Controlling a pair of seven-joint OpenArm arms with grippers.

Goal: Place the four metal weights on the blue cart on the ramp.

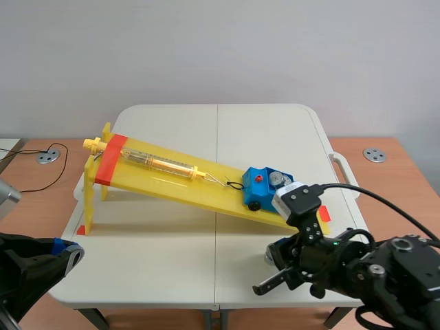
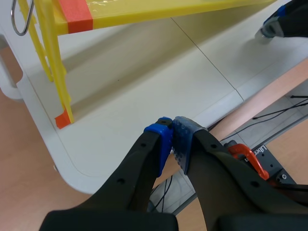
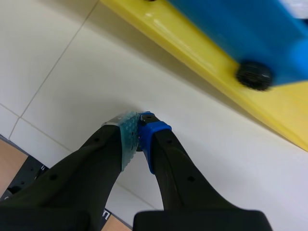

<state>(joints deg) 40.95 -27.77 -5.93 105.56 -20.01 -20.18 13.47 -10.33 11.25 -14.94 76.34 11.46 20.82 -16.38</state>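
ramp (image 1: 172, 180) yellow, orange-red band (image 1: 110, 159) | cart (image 1: 265, 187) blue, black wheels (image 3: 252, 75), red knob (image 1: 259, 178) | table (image 1: 206, 124) white

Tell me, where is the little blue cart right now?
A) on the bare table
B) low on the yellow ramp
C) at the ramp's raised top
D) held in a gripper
B: the blue cart sits on the yellow ramp near its lower end.

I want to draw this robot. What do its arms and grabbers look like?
The left arm and right arm are chunky and black. Each ends in two thick fingers. The left gripper has one blue pad, one dotted grey-blue; the right gripper one blue, one grey-green. The right arm carries a white box and looping black cable.
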